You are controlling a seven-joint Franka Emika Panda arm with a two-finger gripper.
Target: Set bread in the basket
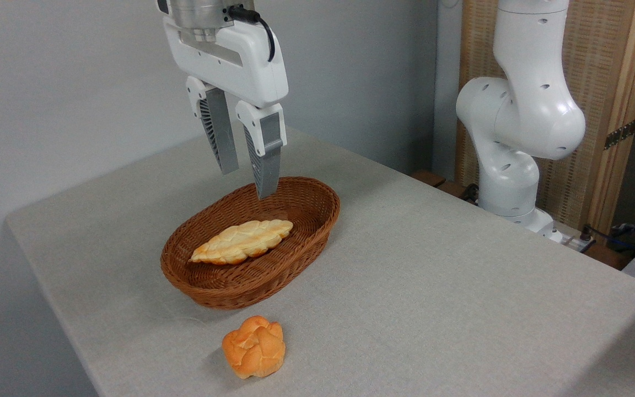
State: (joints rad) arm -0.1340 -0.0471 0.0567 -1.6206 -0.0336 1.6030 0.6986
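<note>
The bread (242, 241) lies flat inside the basket (295, 259), running lengthwise from its near left end toward its far right end, on the grey table (433, 286). The gripper (247, 179) hangs above the basket's far rim, fingers parted with a clear gap and holding nothing. An orange bun (254, 347) sits on the table near the basket's front side, apart from it.

The top edge of the frame cuts off the arm (521, 110) above the claw (248, 179) and at upper right. The bread (242, 241) hides part of the basket (251, 275) floor, and the counter (405, 275) runs out at the bottom and right edges. Dark clutter at far right is too small to tell.
</note>
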